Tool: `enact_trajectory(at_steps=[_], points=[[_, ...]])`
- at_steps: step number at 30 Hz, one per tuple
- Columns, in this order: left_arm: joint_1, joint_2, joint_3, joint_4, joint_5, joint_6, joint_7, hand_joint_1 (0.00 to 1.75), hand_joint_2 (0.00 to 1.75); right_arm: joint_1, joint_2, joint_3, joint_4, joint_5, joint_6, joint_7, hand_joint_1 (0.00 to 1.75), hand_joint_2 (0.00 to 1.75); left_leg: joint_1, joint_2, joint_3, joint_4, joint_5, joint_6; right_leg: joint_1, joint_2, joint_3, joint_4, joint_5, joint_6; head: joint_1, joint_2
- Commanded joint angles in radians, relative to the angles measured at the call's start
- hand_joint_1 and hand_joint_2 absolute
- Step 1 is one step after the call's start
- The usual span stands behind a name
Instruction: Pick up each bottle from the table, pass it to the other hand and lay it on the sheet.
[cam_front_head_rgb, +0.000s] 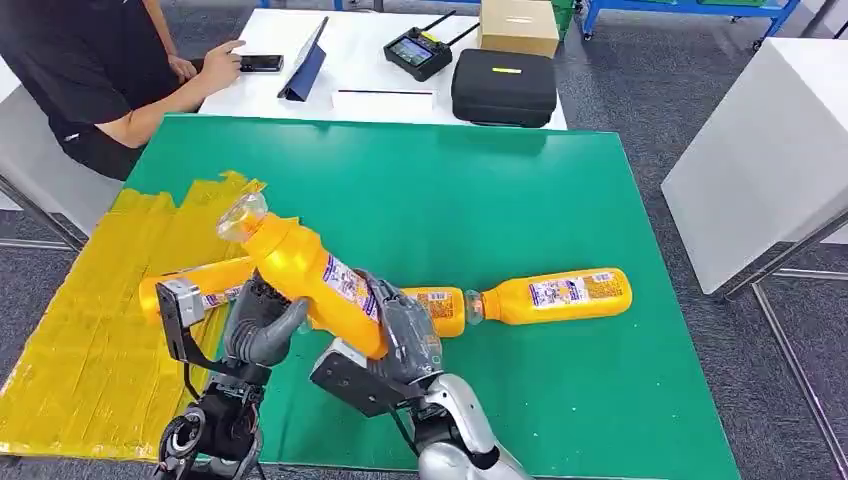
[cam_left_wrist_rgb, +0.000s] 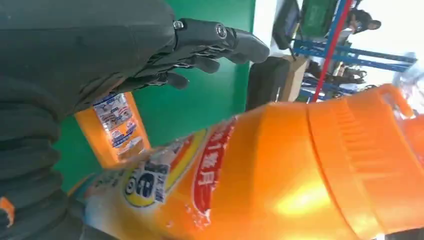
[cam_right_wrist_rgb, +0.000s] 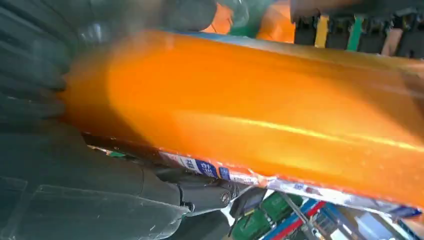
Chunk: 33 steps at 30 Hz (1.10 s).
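Observation:
An orange bottle (cam_front_head_rgb: 305, 275) with a clear cap is held tilted above the table's near edge, cap toward the yellow sheet (cam_front_head_rgb: 90, 340). My right hand (cam_front_head_rgb: 405, 335) grips its lower body; the bottle (cam_right_wrist_rgb: 250, 110) lies across that palm (cam_right_wrist_rgb: 75, 175). My left hand (cam_front_head_rgb: 265, 325) sits against the bottle's other side. Its fingers (cam_left_wrist_rgb: 220, 40) stay open behind the bottle (cam_left_wrist_rgb: 280, 170) without closing. A second bottle (cam_front_head_rgb: 200, 280) lies on the sheet. Two more lie on the green table (cam_front_head_rgb: 480, 200): one (cam_front_head_rgb: 560, 295) in the open, one (cam_front_head_rgb: 440, 305) partly behind my right hand.
A person (cam_front_head_rgb: 90, 70) sits at the far left by a white table (cam_front_head_rgb: 350, 60) with a phone, a tablet, a controller (cam_front_head_rgb: 418, 50), a black case (cam_front_head_rgb: 503, 87) and a cardboard box. Another white table (cam_front_head_rgb: 770, 150) stands to the right.

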Motion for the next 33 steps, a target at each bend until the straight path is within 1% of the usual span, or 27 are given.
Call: enact_trajectory(at_steps=[1,2,6,8,9,10,13,14,15,16,17,19,20,24,25,26,27,32,33], points=[[-0.034,-0.014,0.041,0.031,0.008,-0.001,0.017,0.0,1.75,-0.037,0.009,0.119,0.156,-0.003,0.027,-0.021,1.75,1.75,0.0,-0.003,0.004,-0.001,-0.001,0.002,0.001,-0.002,0.004,0.0,-0.001,-0.005,0.0,0.0],[-0.027,-0.012,0.036,0.026,0.011,-0.01,0.022,0.0,1.75,-0.041,0.013,0.122,0.17,-0.007,0.029,-0.02,1.75,1.75,0.0,-0.002,0.003,-0.001,-0.001,0.001,0.0,-0.002,0.003,-0.001,-0.001,-0.004,0.0,0.0],[-0.013,-0.009,0.019,0.016,0.019,-0.038,0.034,0.0,1.75,-0.052,0.022,0.12,0.196,-0.018,0.018,-0.022,1.75,1.75,-0.001,-0.002,0.006,-0.001,-0.002,0.002,0.0,-0.001,0.006,-0.001,-0.002,-0.006,0.0,0.0],[-0.013,-0.008,0.009,0.012,0.021,-0.044,0.037,0.0,1.75,-0.056,0.023,0.117,0.188,-0.018,0.022,-0.019,1.75,1.75,0.0,-0.001,0.002,-0.001,-0.001,0.001,0.0,-0.001,0.002,0.0,-0.001,-0.003,0.001,0.0],[-0.014,-0.008,0.006,0.01,0.019,-0.045,0.038,0.16,1.75,-0.058,0.024,0.117,0.186,-0.018,0.024,-0.019,1.75,1.75,-0.001,-0.002,0.004,-0.001,-0.001,0.001,0.0,-0.001,0.004,0.0,-0.002,-0.005,0.0,0.0],[-0.014,-0.005,0.001,0.008,0.015,-0.045,0.039,1.75,1.75,-0.06,0.024,0.116,0.182,-0.019,0.027,-0.017,1.75,1.75,-0.001,-0.003,0.004,0.0,-0.002,0.002,0.0,-0.002,0.004,0.001,-0.002,-0.006,0.001,0.0],[-0.017,0.0,-0.008,0.006,-0.003,-0.048,0.051,1.75,1.75,-0.072,0.03,0.114,0.178,-0.02,0.038,-0.004,1.75,1.75,-0.001,-0.002,0.002,0.0,-0.001,0.001,0.0,-0.001,0.002,0.0,-0.001,-0.004,0.0,0.0],[-0.018,0.0,-0.008,0.006,-0.005,-0.048,0.053,1.75,1.75,-0.075,0.031,0.114,0.178,-0.02,0.039,-0.003,1.75,1.75,-0.001,-0.002,0.003,0.0,-0.001,0.002,0.0,-0.001,0.003,0.001,-0.002,-0.005,0.001,0.0],[-0.018,0.0,-0.008,0.006,-0.006,-0.048,0.053,1.75,1.75,-0.077,0.032,0.114,0.177,-0.02,0.04,-0.003,1.75,1.75,0.0,-0.002,0.001,0.0,0.0,0.001,0.0,-0.001,0.001,0.0,-0.001,-0.003,0.0,0.0],[-0.018,0.0,-0.008,0.006,-0.006,-0.048,0.053,1.75,1.75,-0.077,0.032,0.114,0.177,-0.02,0.04,-0.003,1.75,1.75,-0.001,-0.003,0.003,0.0,-0.001,0.002,0.0,-0.002,0.003,0.001,-0.002,-0.006,0.001,0.0],[-0.018,0.0,-0.008,0.006,-0.006,-0.048,0.053,1.75,1.75,-0.077,0.032,0.114,0.177,-0.02,0.04,-0.003,1.75,1.75,0.0,-0.002,0.001,0.0,0.0,0.001,0.0,-0.001,0.001,0.0,-0.001,-0.003,0.0,0.0],[-0.019,0.001,-0.009,0.007,-0.011,-0.051,0.056,1.75,1.75,-0.079,0.032,0.113,0.175,-0.022,0.039,0.0,1.75,1.75,-0.001,-0.003,0.004,0.0,-0.002,0.002,0.0,-0.002,0.004,0.001,-0.002,-0.007,0.0,0.0],[-0.02,0.001,-0.009,0.007,-0.012,-0.052,0.056,1.75,1.75,-0.08,0.033,0.111,0.172,-0.022,0.037,0.001,1.75,1.75,0.0,-0.002,0.002,0.0,-0.001,0.001,0.0,-0.002,0.002,0.0,-0.001,-0.004,0.0,0.0],[-0.025,-0.004,-0.004,0.005,-0.023,-0.055,0.058,1.75,1.75,-0.083,0.03,0.105,0.162,-0.024,0.037,0.011,1.75,1.75,-0.001,-0.003,0.004,0.0,-0.002,0.002,0.0,-0.002,0.004,0.001,-0.003,-0.007,0.001,0.0],[-0.024,-0.004,-0.003,0.004,-0.023,-0.055,0.058,1.75,1.75,-0.082,0.028,0.103,0.161,-0.024,0.034,0.014,1.75,1.75,-0.001,-0.003,0.003,0.0,-0.001,0.002,0.0,-0.002,0.003,0.001,-0.002,-0.005,0.0,0.0],[-0.023,-0.003,-0.002,0.002,-0.025,-0.054,0.058,1.75,1.75,-0.079,0.028,0.097,0.157,-0.023,0.025,0.016,1.75,1.75,-0.001,-0.003,0.004,0.0,-0.002,0.002,0.0,-0.002,0.004,0.001,-0.002,-0.006,0.0,0.0],[-0.02,-0.003,0.002,-0.001,-0.037,-0.047,0.057,1.75,1.75,-0.076,0.025,0.091,0.15,-0.02,0.014,0.018,1.75,1.75,0.0,-0.002,0.001,0.0,0.0,0.001,0.0,-0.001,0.001,0.0,-0.001,-0.003,0.0,0.0],[-0.017,-0.001,0.005,-0.004,-0.044,-0.042,0.055,1.75,1.75,-0.073,0.02,0.086,0.145,-0.019,0.008,0.018,1.75,1.75,-0.001,-0.003,0.003,0.0,-0.001,0.002,0.0,-0.002,0.003,0.001,-0.002,-0.005,0.001,0.0],[-0.017,-0.001,0.005,-0.004,-0.044,-0.042,0.055,1.75,1.75,-0.073,0.02,0.086,0.145,-0.019,0.008,0.018,1.75,1.75,0.0,-0.002,0.001,0.0,-0.001,0.001,0.0,-0.001,0.001,0.0,-0.001,-0.004,0.0,0.0]])
